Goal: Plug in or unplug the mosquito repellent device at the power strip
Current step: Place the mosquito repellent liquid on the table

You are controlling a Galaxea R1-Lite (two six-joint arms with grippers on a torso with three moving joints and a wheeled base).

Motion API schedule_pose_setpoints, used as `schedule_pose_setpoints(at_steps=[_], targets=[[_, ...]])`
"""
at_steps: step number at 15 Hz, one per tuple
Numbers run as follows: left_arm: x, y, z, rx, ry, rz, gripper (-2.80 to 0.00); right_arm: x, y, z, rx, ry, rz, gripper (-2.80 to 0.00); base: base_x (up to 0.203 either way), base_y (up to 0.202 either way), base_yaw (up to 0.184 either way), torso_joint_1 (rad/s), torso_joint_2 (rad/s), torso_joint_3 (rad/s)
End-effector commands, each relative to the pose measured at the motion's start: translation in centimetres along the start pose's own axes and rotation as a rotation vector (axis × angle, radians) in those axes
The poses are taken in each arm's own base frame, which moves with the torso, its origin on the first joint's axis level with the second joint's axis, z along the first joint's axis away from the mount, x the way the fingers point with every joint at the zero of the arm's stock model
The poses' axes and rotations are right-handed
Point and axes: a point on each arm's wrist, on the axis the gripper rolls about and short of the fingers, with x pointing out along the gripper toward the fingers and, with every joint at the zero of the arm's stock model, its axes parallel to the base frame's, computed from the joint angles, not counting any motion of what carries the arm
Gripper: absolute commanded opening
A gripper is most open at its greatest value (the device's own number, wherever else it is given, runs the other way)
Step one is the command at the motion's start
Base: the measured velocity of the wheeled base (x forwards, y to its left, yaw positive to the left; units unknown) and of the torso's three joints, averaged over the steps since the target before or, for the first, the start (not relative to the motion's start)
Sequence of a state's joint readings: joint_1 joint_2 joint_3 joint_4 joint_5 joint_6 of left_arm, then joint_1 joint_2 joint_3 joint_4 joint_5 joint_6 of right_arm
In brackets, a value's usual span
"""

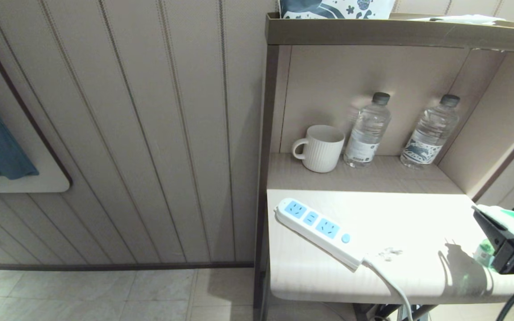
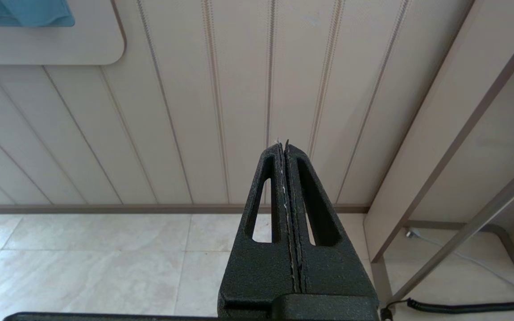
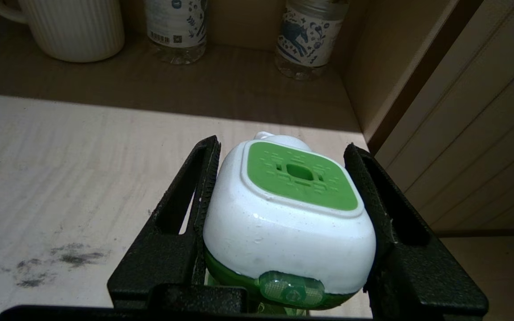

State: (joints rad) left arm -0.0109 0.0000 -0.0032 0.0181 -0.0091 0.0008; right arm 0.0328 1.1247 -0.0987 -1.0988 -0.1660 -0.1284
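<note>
Green-capped device point(image 3: 283, 214) sits clamped in the right hand point(image 3: 283, 191), clearest at the wrist. Left hand point(image 2: 286, 147) is closed, empty. Head view shows the strip point(image 1: 317, 232), three sockets; two bottles point(image 1: 366, 131), one mug point(image 1: 321, 148).

A pale wood-grain laminate with a matt finish is seen on the bench point(image 1: 417, 214), smudged grey in 1 patch. The power strip point(image 1: 317, 232) is made of smooth glossy white plastic. The mosquito repellent device point(image 3: 290, 218) is shown in glossy white plastic with a matt green cap. Rough, grainy black plastic is seen on the right claw point(image 3: 283, 156). The mug point(image 1: 320, 148) looks ribbed and matt; the 2 bottles point(image 1: 367, 130) are clear plastic.
</note>
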Motion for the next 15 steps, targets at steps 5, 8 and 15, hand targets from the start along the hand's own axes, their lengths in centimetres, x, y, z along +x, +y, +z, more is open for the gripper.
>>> schedule_pose_setpoints(at_steps=[5,8,15], targets=[[0.0,0.0,0.0,-0.001,0.002,0.0,-2.8,6.3,-0.8,-1.7,-0.028,0.025,-0.105,-2.8,0.0,0.0,0.0,0.0,0.0,0.0],[0.0,0.0,0.0,0.001,0.002,0.0,-2.8,9.2,-0.8,-3.7,-0.029,0.027,-0.143,-2.8,0.0,0.0,0.0,0.0,0.0,0.0],[0.0,0.0,0.0,-0.001,0.002,0.0,-2.8,15.8,-1.4,-4.5,-0.02,-0.019,-0.302,-2.8,0.0,0.0,0.0,0.0,0.0,0.0]])
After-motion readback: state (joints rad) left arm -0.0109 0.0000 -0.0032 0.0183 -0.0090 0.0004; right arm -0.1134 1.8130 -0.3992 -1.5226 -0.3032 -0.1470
